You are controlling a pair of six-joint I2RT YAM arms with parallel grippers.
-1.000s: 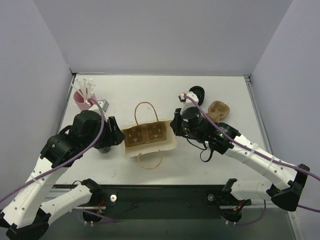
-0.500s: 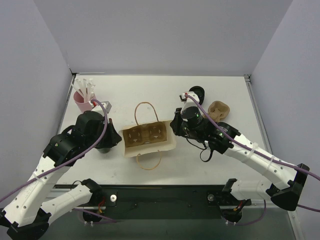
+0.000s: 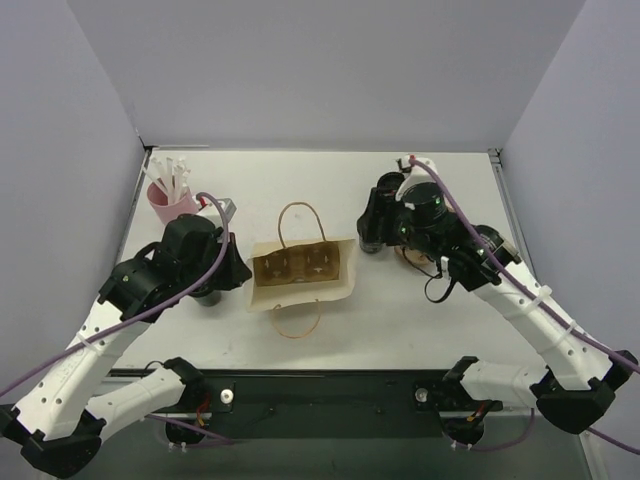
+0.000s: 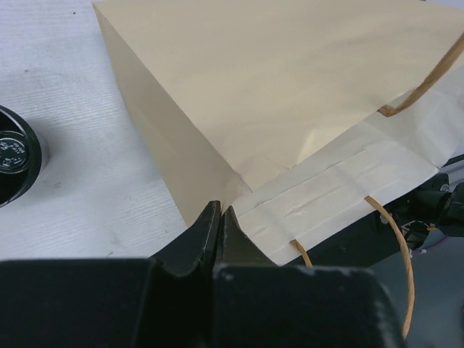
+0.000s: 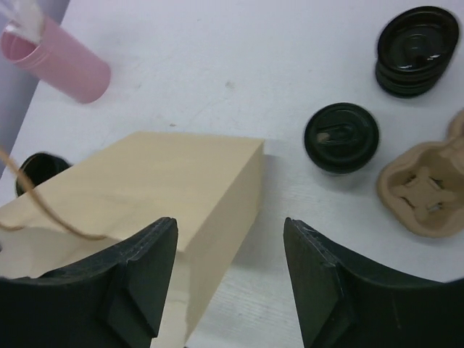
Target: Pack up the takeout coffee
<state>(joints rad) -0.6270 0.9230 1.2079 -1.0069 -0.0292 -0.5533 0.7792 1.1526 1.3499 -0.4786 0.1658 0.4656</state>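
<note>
Finds right fingers [image 5: 138, 275] pulled back from paper bag [image 5: 167, 181], spread apart; left fingers [image 4: 199, 235] pressed together at its corner. Counts one bag, one takeout coffee [image 5: 341, 138]: black, round-lidded.

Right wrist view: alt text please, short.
The right gripper, jaws open and empty, hovers over the edge of the brown paper bag. A lidded black cup stands on the table right of the bag, near a stack of black lids and a pulp carrier.

White table [image 3: 450, 330] boxed by plain pale-lilac walls [image 3: 320, 70] — even, shadowless light.
</note>
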